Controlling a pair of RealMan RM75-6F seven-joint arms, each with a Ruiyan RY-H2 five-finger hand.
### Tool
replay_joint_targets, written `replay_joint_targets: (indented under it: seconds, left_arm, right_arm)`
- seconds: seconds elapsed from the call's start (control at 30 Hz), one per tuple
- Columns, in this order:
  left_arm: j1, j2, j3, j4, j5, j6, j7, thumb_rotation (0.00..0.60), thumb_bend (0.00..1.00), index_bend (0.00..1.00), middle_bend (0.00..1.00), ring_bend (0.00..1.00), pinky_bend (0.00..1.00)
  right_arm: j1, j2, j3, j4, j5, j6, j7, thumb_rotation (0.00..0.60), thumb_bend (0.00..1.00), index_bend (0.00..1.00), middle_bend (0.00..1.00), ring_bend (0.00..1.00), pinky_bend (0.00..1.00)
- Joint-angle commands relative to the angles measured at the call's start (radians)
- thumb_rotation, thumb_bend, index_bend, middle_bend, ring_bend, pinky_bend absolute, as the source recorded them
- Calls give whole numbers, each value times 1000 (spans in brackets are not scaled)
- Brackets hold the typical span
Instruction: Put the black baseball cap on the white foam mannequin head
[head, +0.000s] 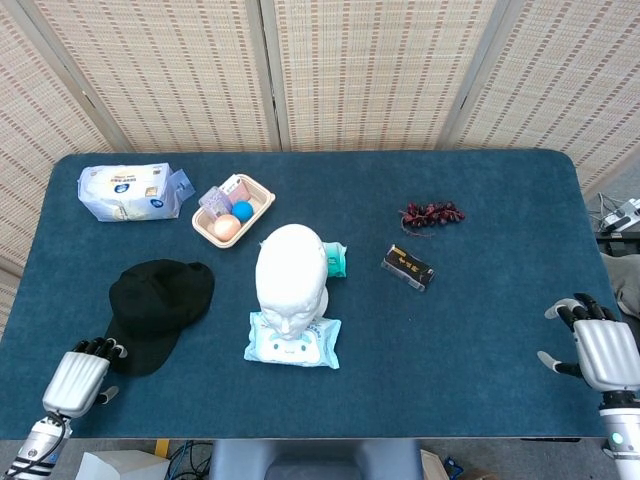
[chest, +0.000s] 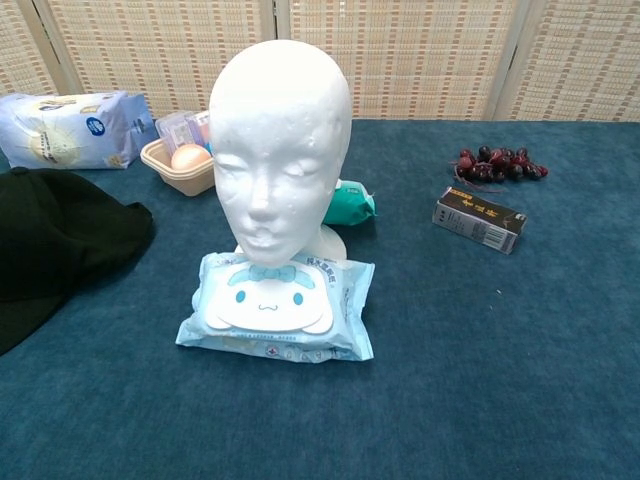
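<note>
You have bright, even, diffuse lighting in both views; shadows are faint and soft. The black baseball cap renders as a near-featureless dark mass. No glare appears on the white foam mannequin head. Focus is sharp; the chest view bows slightly at 3 and 9 o'clock.

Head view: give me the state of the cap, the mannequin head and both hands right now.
Cap: flat on the table, not held.
Mannequin head: upright, bare, base beside the wipes pack.
Left hand: near the cap's brim, holding nothing.
Right hand: at the table's right edge, holding nothing.
</note>
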Motion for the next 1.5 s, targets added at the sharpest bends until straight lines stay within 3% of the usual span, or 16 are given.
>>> replay_joint_targets:
  seconds: [0.03, 0.93, 1.5]
  left_arm:
    - [-5, -16, -7, 23, -6, -9, 1, 600, 21, 392, 360, 295, 373]
    - [-28, -128, -46, 183, -35, -16, -68, 600, 22, 423, 388, 303, 386]
    - [-28, -198, -60, 297, -17, 78, -253, 600, 23, 463, 404, 313, 421]
  right_arm:
    - [0, 0, 0, 0, 0, 0, 0, 600, 47, 394, 322, 172, 282]
    - [0, 1, 0, -1, 0, 0, 3, 600, 47, 394, 322, 172, 282]
    - [0, 2, 0, -1, 1, 0, 3, 600, 48, 394, 322, 172, 282]
